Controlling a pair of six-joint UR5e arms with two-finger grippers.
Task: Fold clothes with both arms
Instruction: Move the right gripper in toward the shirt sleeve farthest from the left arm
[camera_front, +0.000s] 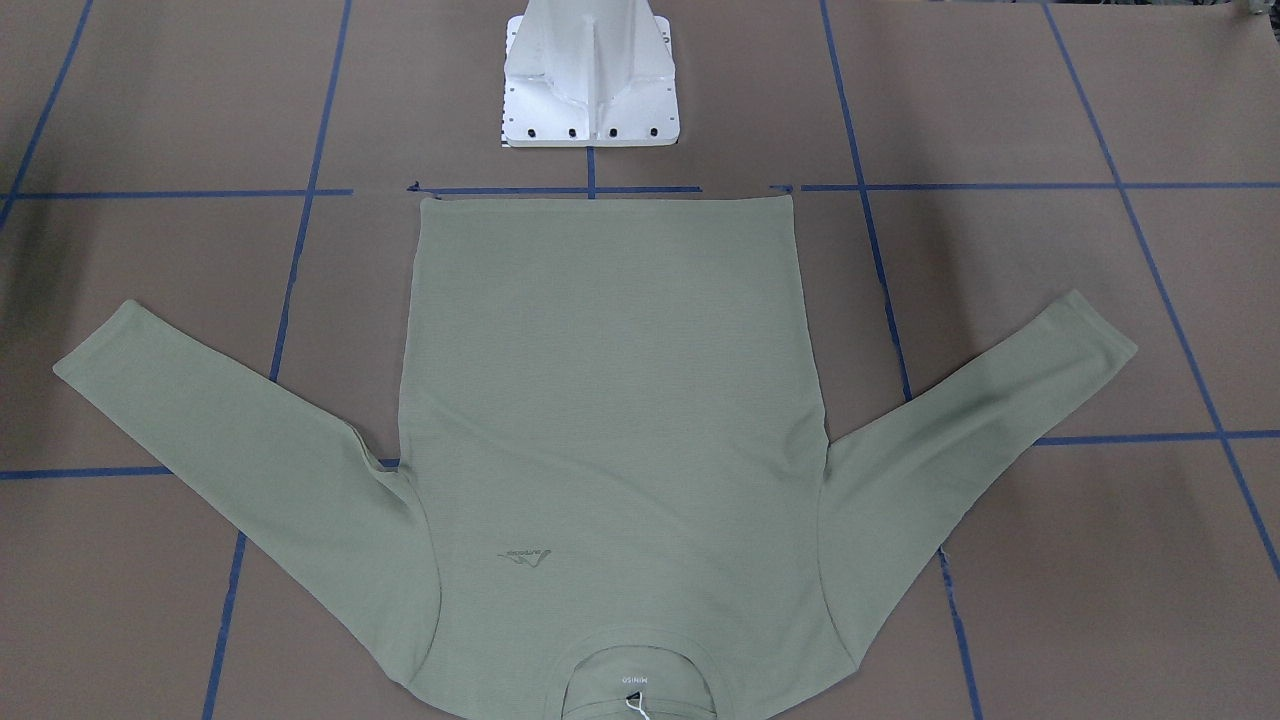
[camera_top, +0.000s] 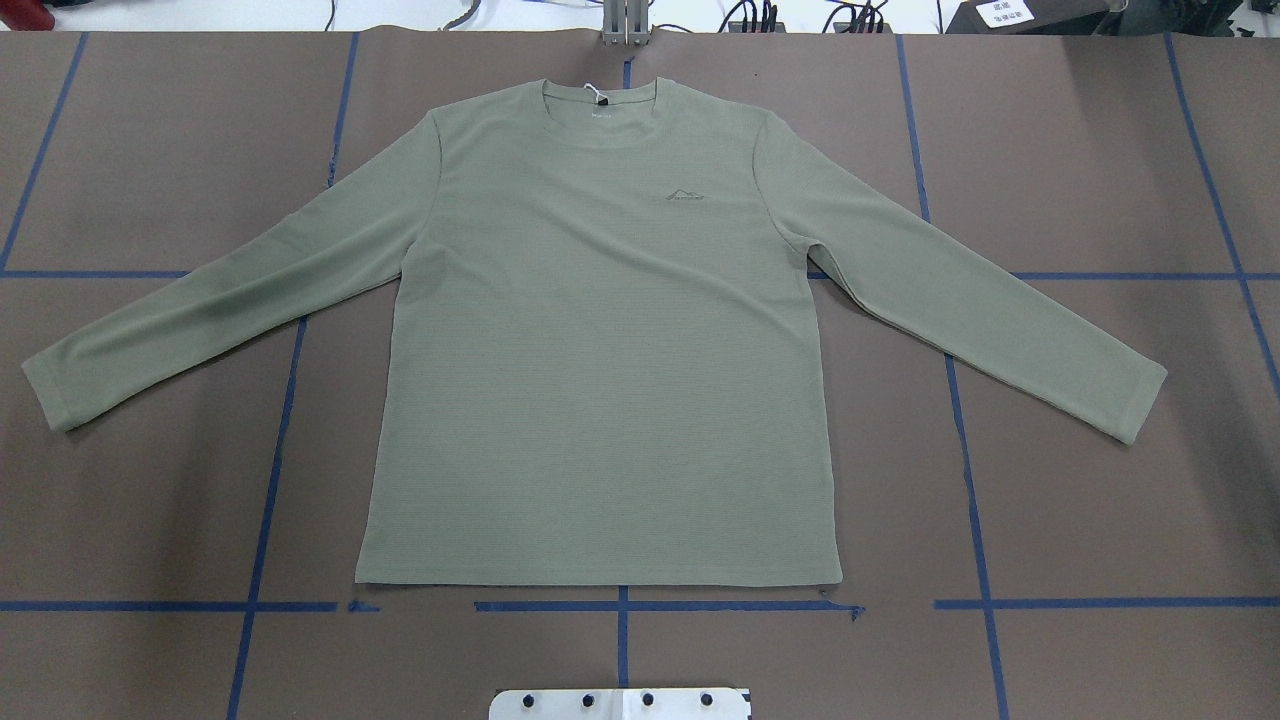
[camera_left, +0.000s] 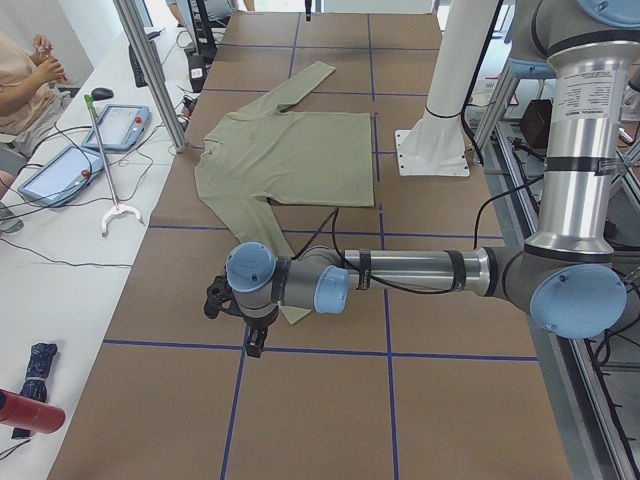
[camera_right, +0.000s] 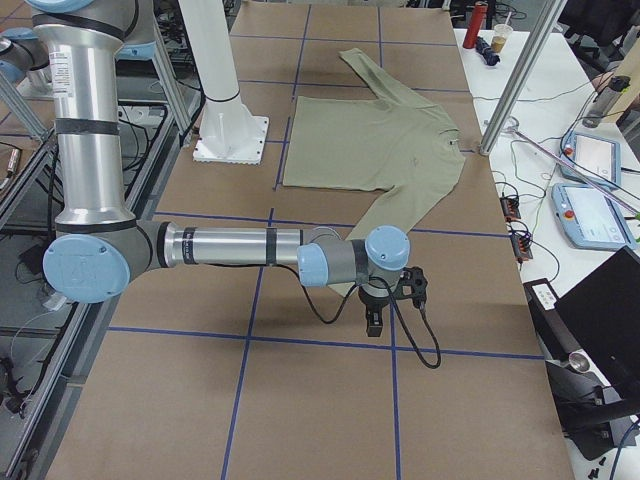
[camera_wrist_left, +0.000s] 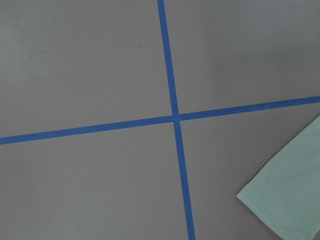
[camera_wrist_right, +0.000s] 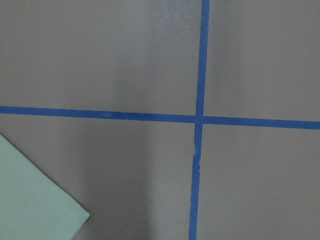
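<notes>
The clothes are one sage-green long-sleeved shirt (camera_top: 600, 380) lying flat and face up on the brown table, both sleeves spread out and the hem toward the robot. Its collar and white label (camera_front: 634, 678) point away from the robot. My left arm reaches out low over the table, with its gripper (camera_left: 254, 343) hanging well above the bare table, beyond the near sleeve's cuff (camera_wrist_left: 287, 197). My right gripper (camera_right: 375, 322) hovers likewise beyond the other cuff (camera_wrist_right: 30, 200). Both grippers show only in the side views, so I cannot tell whether they are open or shut.
The white pedestal base (camera_front: 590, 90) stands just behind the hem. Blue tape lines (camera_top: 622, 605) grid the table. Aluminium posts (camera_left: 150, 70), teach pendants (camera_right: 590, 215) and a seated person (camera_left: 25, 90) line the far side of the table.
</notes>
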